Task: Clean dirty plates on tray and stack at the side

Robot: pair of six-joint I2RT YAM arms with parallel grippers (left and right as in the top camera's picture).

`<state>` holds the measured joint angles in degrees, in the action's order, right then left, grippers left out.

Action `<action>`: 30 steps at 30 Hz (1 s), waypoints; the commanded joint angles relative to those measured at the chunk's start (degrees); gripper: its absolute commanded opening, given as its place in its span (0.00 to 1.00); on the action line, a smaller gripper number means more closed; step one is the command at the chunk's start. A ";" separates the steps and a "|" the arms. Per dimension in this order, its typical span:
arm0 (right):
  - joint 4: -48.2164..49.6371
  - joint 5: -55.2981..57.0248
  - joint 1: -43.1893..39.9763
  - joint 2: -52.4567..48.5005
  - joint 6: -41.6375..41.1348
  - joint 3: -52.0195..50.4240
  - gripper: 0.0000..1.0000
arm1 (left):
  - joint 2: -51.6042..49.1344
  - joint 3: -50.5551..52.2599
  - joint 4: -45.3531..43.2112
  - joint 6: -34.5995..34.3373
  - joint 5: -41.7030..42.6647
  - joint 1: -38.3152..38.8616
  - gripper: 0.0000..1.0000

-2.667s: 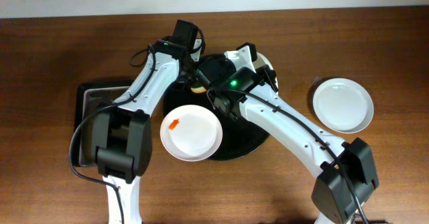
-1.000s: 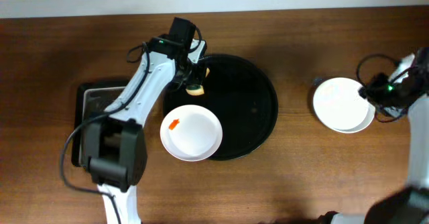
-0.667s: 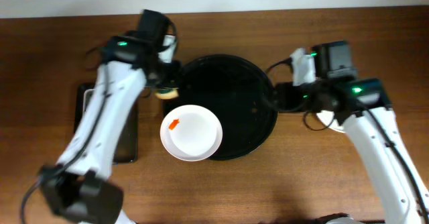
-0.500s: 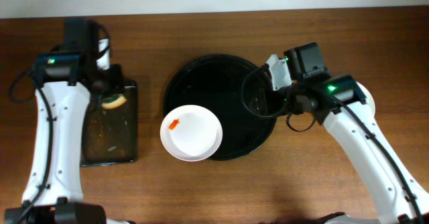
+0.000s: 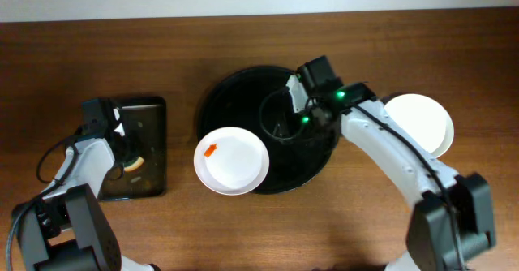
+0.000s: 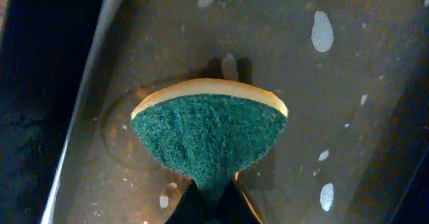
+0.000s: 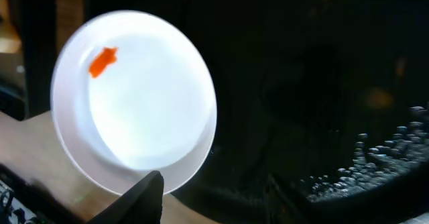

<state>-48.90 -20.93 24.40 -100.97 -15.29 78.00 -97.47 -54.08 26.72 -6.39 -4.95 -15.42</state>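
One dirty plate (image 5: 231, 161), white with an orange smear (image 5: 211, 149), rests on the front-left rim of the round black tray (image 5: 243, 80). My right gripper (image 5: 280, 126) hovers open over the tray's middle, to the right of that plate. In the right wrist view the plate (image 7: 137, 96) lies ahead of my open right gripper (image 7: 214, 197), and its left finger (image 7: 144, 197) is just short of the rim. My left gripper (image 5: 128, 162) is shut on a green and yellow sponge (image 6: 209, 140) over the rectangular tray (image 5: 150, 109).
White plates (image 5: 422, 121) sit on the table right of the round tray, partly under my right arm. Soap bubbles (image 7: 375, 157) lie on the round tray (image 7: 322, 83). The rectangular tray's floor (image 6: 348, 83) is wet and spotted.
My left gripper has carried the sponge from the round tray to the rectangular tray. My right gripper has moved from the plates at the right to over the round tray.
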 commanded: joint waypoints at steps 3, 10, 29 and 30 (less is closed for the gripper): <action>3.21 0.48 3.06 -9.64 -3.67 0.17 0.50 | -0.37 0.11 0.57 1.36 0.00 -0.24 0.00; 3.34 4.79 8.66 -12.90 -8.39 -0.33 0.51 | -0.37 0.11 0.74 1.36 -0.02 -0.24 0.00; 16.96 20.28 -0.70 -12.87 8.96 -1.44 0.04 | -0.37 0.11 0.74 1.33 0.00 -0.24 0.00; 17.09 21.44 -0.98 -12.87 13.29 -1.44 0.04 | -0.37 0.11 0.74 1.33 0.02 -0.24 0.00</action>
<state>-32.05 -3.31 24.10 -113.54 -16.14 75.85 -97.49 -54.08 27.59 -5.98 -4.95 -15.42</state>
